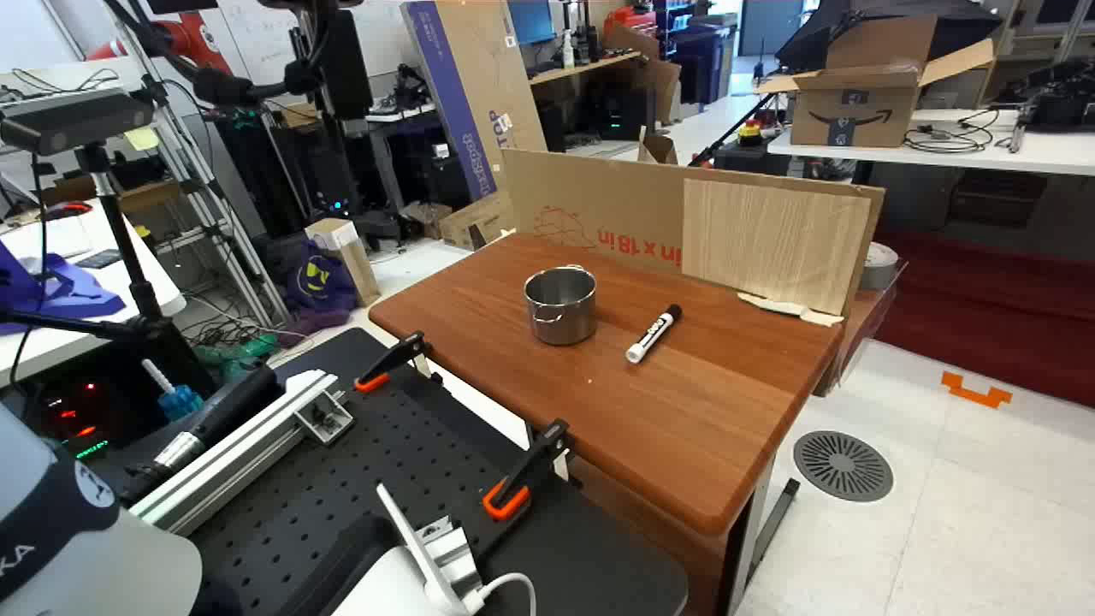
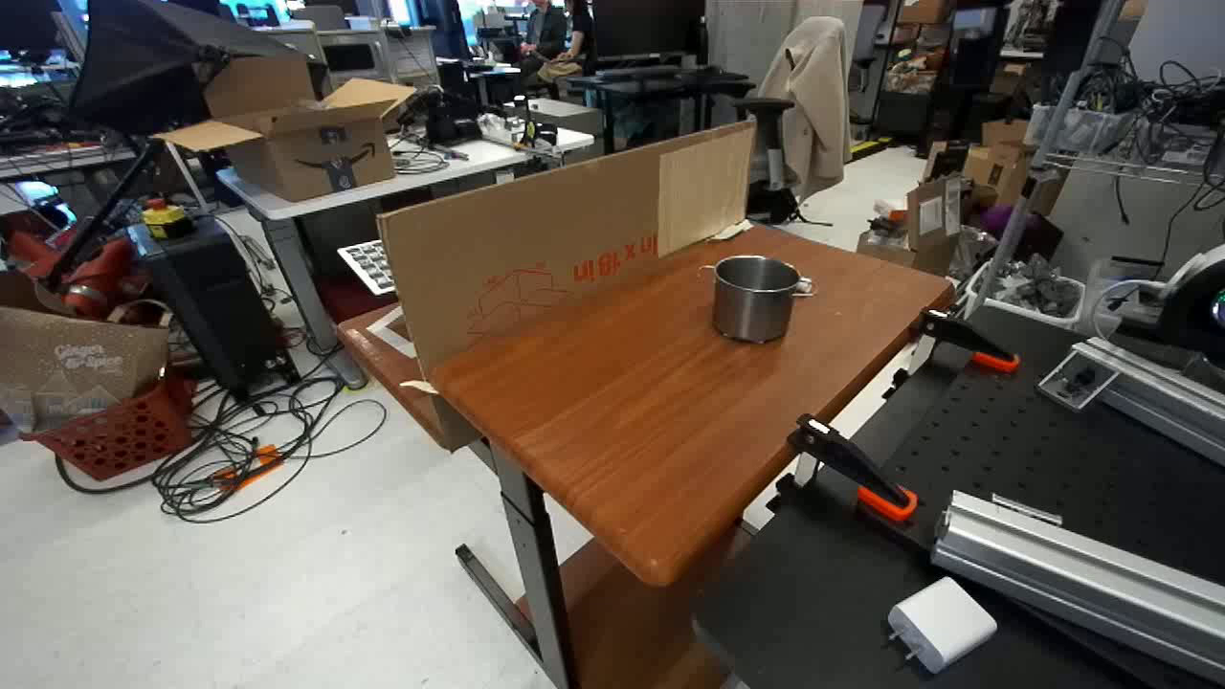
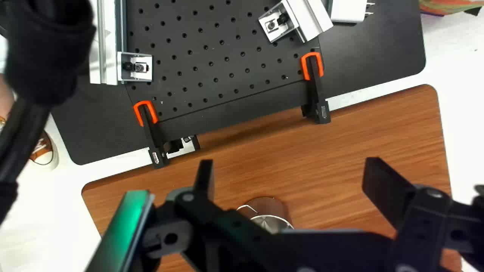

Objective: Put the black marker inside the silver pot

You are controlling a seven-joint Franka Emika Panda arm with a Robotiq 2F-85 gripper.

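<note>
The black marker (image 1: 654,334), with a white body and dark cap, lies on the brown table (image 1: 684,428). It is just beside the silver pot (image 1: 560,306), apart from it. The pot stands upright with two small wire handles. It also shows in an exterior view (image 2: 753,301), where I cannot make out the marker, and partly in the wrist view (image 3: 266,207), behind my gripper's body. My gripper (image 3: 289,168) is open, with nothing between its fingers, high above the table. The marker is out of view or hidden in the wrist view. One exterior view shows the gripper.
A cardboard panel (image 1: 599,201) stands along the table's far edge. Two orange-tipped clamps (image 1: 530,466) (image 1: 393,361) grip the near edge beside the black perforated base plate (image 1: 342,488). Metal rails (image 2: 1081,574) and a white adapter (image 2: 943,622) lie on the base.
</note>
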